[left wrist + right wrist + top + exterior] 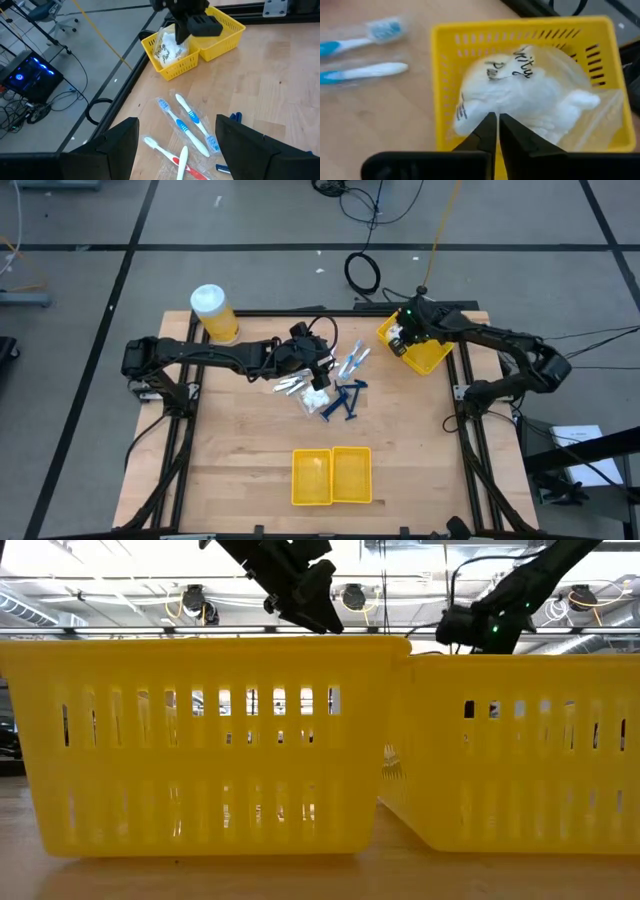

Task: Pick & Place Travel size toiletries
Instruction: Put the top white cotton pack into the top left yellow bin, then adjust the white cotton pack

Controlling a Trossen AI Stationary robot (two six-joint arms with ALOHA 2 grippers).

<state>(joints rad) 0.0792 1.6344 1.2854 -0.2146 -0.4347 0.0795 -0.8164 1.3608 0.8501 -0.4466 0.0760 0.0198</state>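
The loose toiletries lie in a heap at the table's middle: wrapped white and light-blue toothbrushes (350,363) (187,125), dark blue razors (345,400) and a small clear packet (312,398). My left gripper (318,370) (175,135) hovers open high above the toothbrushes, touching nothing. My right gripper (403,337) (495,119) is shut over the yellow two-compartment bin (430,358) at the far right. A clear packet of white bits (520,95) (167,47) fills that bin's left compartment. My right gripper comes from above, pointing down, its shut fingertips (487,125) on the upper face of the clear packet (495,107), near its middle. It seems to pinch the clear film there. The packet's underside sits in the bin's compartment, and its top bulges above the rim (165,40).
A second yellow two-compartment bin (332,476) (200,740) stands at the table's near edge and fills the low view. A big yellow jar with a white lid (213,312) stands at the far left. Bare wood lies between the heap and the near bin.
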